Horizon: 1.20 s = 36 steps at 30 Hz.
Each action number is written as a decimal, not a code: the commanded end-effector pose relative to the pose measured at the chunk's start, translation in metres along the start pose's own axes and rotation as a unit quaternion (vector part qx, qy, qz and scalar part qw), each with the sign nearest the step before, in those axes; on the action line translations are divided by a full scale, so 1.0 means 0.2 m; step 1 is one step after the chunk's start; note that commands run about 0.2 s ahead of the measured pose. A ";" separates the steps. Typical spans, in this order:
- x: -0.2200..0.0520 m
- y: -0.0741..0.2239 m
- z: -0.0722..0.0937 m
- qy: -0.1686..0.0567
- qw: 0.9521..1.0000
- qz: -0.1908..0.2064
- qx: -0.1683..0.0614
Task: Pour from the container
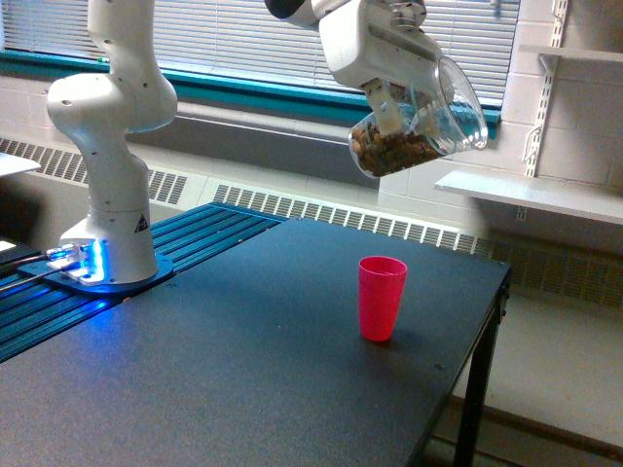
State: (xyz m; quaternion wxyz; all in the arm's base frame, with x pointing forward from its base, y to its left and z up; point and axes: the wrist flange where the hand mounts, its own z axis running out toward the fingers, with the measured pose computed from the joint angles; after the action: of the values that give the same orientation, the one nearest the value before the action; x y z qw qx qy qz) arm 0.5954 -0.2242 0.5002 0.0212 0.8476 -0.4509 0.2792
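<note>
Dark and bare across its near half, the black table [243, 389], with the arm's white base [107, 243] on the blue slatted surface beside it on the exterior view's left, carries only an opaque pink tumbler [382, 297] standing upright toward the edge on the exterior view's right, mouth open to the ceiling. That upright stance suits a receiver, and it seems set there to catch what is poured.

High above the tumbler, well clear of it, the gripper [394, 107] holds the clear plastic container [423, 122]. Its fingers are closed on the container's side, apparently at the handle, though the exact contact is hard to make out through the plastic. The container is tipped well over, its wide rim pointing up and toward the exterior view's right, while a brown granular load [394, 151] lies heaped in the lower part near its base. Nothing is spilling. Held this way the contents stay put; I judge pouring has not begun in earnest, since the rim sits higher than the load and points off to one side of the tumbler.
</note>
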 end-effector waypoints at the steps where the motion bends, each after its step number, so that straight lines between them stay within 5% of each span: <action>1: 0.10 0.11 -0.04 0.015 0.999 0.026 -0.010; 16: -0.04 -0.01 -0.02 0.005 1.000 -0.012 -0.010; 36: -0.47 0.01 -0.05 -0.005 0.998 -0.054 -0.042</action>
State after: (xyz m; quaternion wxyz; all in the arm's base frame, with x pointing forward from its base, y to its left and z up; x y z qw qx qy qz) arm 0.5594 -0.1687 0.4571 0.0764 0.8800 -0.4001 0.2445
